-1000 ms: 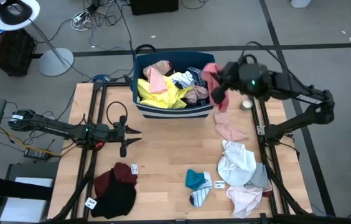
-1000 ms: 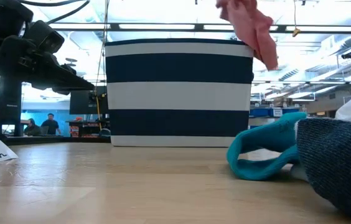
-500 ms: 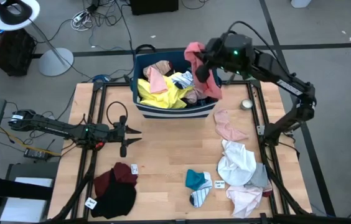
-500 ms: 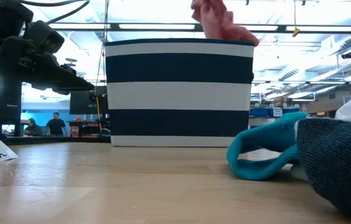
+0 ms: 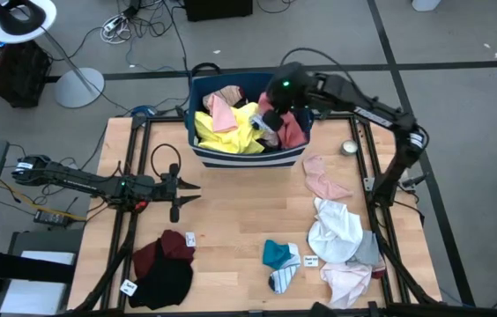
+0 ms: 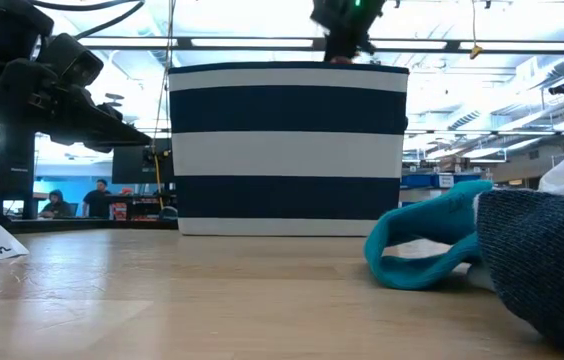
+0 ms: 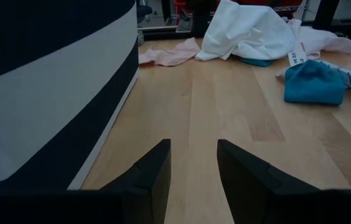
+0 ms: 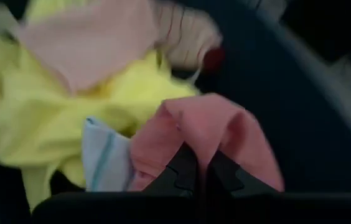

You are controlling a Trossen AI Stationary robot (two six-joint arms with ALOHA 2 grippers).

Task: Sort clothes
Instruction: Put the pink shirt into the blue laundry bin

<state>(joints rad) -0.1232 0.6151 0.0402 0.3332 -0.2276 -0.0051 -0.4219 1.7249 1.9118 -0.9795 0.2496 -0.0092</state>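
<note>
The right hand (image 5: 272,119) reaches over the striped bin (image 5: 247,155) at the far edge of the desk (image 5: 240,224), its fingers (image 8: 182,171) pinched tight on a pink garment (image 8: 210,134) that hangs down among the clothes inside the bin. Just beside that pink cloth in the bin lie a yellow garment (image 5: 226,132), a paler pink piece (image 5: 221,110) on top of it, and a bit of white cloth with blue stripes (image 8: 101,158). The left hand (image 5: 187,192) rests low over the left part of the desk, well apart from the bin's contents, with its two fingers (image 7: 154,174) standing apart and nothing between them; the bin wall shows close beside it in the left wrist view. On the bare wood to the right of the bin lies another pink piece (image 5: 323,180), and nearer the front a white garment (image 5: 335,231) lies heaped with a grey one (image 5: 368,251) and a pale pink one (image 5: 347,280). A teal sock (image 5: 277,254) and a striped sock (image 5: 282,278) lie together near the front middle. A maroon garment (image 5: 160,255) and a black one (image 5: 165,283) lie in a pile at the front left corner, with small paper tags (image 5: 190,239) nearby.
</note>
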